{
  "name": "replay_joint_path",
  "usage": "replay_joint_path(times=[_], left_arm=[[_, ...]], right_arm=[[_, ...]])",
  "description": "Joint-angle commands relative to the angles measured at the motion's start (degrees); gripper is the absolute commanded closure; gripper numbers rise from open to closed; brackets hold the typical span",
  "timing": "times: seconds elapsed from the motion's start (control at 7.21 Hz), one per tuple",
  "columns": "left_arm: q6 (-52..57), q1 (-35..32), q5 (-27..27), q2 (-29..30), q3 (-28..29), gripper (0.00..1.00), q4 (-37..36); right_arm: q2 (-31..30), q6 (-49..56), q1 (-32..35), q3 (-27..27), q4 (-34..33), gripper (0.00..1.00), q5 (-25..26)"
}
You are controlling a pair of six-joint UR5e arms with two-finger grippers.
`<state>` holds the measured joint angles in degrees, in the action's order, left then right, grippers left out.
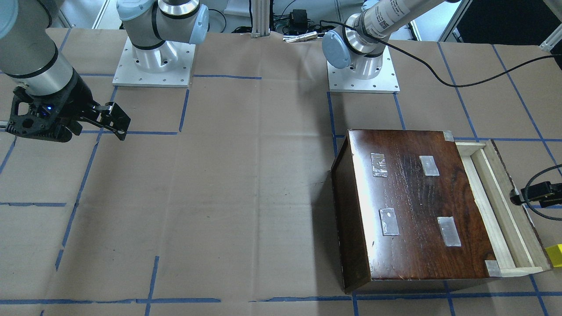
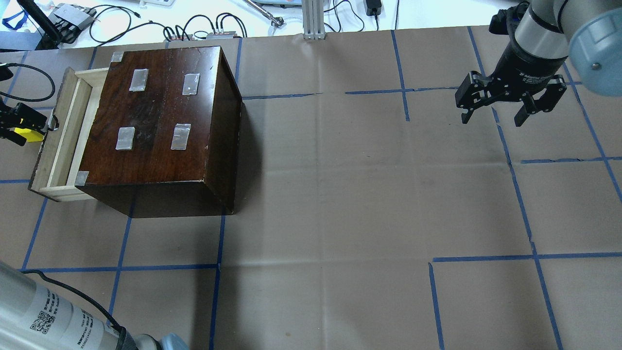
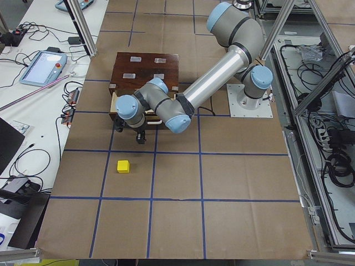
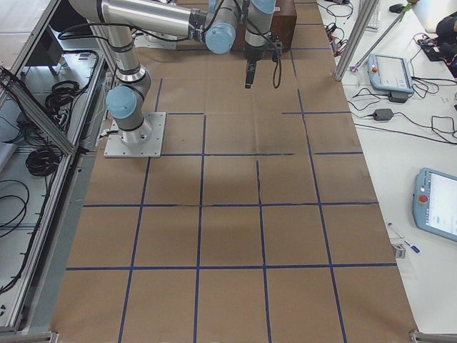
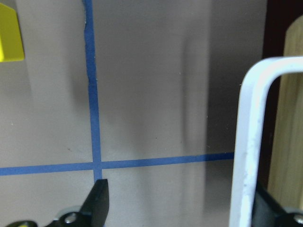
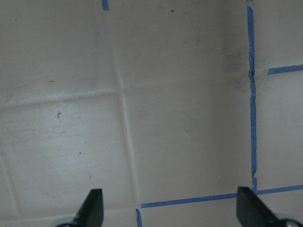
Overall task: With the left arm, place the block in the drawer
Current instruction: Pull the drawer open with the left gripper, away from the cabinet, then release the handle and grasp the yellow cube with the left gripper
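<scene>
The yellow block (image 1: 555,254) lies on the paper beside the drawer's front; it also shows in the overhead view (image 2: 29,135), the exterior left view (image 3: 123,165) and the left wrist view (image 5: 9,33). The pale wood drawer (image 1: 496,206) stands partly pulled out of the dark-brown box (image 1: 417,206), as the overhead view (image 2: 60,131) also shows. My left gripper (image 5: 182,203) is open at the drawer front. A white handle (image 5: 246,142) stands between its fingers, close to one of them. My right gripper (image 2: 495,114) is open and empty, far across the table.
The box (image 2: 160,121) has several tape patches on its top. A black cable (image 1: 439,74) trails from the left arm over the table. Blue tape lines (image 2: 316,95) cross the brown paper. Cables and devices lie along the table's far edge (image 2: 204,29).
</scene>
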<state>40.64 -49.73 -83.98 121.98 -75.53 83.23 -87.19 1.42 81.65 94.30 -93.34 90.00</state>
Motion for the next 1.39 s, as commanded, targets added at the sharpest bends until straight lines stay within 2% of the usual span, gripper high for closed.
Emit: replay_joint_path(times=[0.0, 0.97, 1.25], left_arm=[[0.67, 0.51, -1.78, 0.36, 0.82, 0.02, 0.00], [2.86, 1.65, -3.47, 1.42, 2.40, 0.02, 0.00], [2.78, 1.65, -3.55, 1.42, 5.29, 0.01, 0.26]], right_arm=[[0.00, 0.08, 0.00, 0.00, 0.00, 0.00, 0.00], [0.00, 0.08, 0.00, 0.00, 0.00, 0.00, 0.00], [0.00, -0.01, 0.00, 0.00, 0.00, 0.00, 0.00]])
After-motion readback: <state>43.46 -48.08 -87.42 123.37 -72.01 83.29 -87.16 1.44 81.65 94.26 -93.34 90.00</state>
